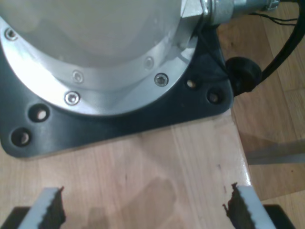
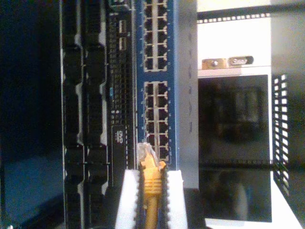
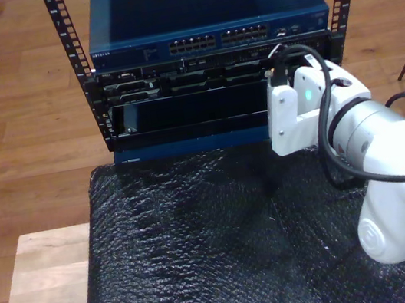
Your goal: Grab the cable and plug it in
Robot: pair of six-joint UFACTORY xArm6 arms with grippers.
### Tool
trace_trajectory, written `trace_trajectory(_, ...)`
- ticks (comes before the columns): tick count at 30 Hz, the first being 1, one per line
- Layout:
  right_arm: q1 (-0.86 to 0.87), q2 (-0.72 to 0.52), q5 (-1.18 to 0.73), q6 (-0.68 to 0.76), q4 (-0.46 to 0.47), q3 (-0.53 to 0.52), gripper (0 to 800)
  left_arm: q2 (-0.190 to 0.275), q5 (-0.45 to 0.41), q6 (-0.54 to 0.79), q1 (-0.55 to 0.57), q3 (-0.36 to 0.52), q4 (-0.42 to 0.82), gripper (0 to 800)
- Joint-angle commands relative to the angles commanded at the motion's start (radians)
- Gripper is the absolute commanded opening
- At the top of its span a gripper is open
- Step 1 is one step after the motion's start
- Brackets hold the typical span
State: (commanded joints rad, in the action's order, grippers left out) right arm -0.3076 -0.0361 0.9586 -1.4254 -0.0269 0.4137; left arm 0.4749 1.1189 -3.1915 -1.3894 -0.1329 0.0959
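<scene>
Second gripper (image 2: 148, 210) clamped on cable (image 2: 150, 191) at orange boot, clear plug (image 2: 145, 153) just short of blue switch (image 2: 157, 81) ports. Light, floppy, plug fragile: grip boot, not cord. First gripper (image 1: 143, 210) wide open, empty, over wooden table (image 1: 143, 162).

This looks to me like a robotics lab or test bench set up for network hardware. Ahead of my second gripper's fingers (image 2: 174, 198) stands an open equipment rack (image 3: 69, 41) with perforated rails, holding a blue network switch (image 3: 203, 13) with rows of ports above black server units (image 3: 175, 78). A white robot arm (image 3: 380, 168) reaches over a table covered in black bubble wrap (image 3: 204, 252). Beyond my first gripper's fingers (image 1: 50, 210) a metal arm base (image 1: 95, 52) is bolted to a pale wooden bench (image 1: 152, 162). The floor (image 3: 17, 112) is wood planking.
</scene>
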Motion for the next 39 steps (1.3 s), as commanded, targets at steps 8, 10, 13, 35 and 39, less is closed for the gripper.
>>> trace_trajectory(8,0.04,0.032,0.049,0.009,0.0,0.064,0,0.0,0.0,0.0,0.0,0.0,0.0,800)
trace_trajectory(10,0.041,0.058,0.052,0.012,-0.005,0.086,0,0.0,0.0,0.0,0.0,0.0,0.0,800)
trace_trajectory(13,0.04,0.101,0.055,0.009,-0.003,0.144,0,0.0,0.0,0.0,0.0,-0.002,0.0,800)
trace_trajectory(35,0.003,0.454,0.443,-0.097,-0.143,0.321,0,0.0,0.0,0.0,0.0,-0.002,0.0,800)
trace_trajectory(39,-0.009,0.499,0.476,-0.13,-0.189,0.359,0,0.0,0.0,0.0,0.0,-0.002,0.0,800)
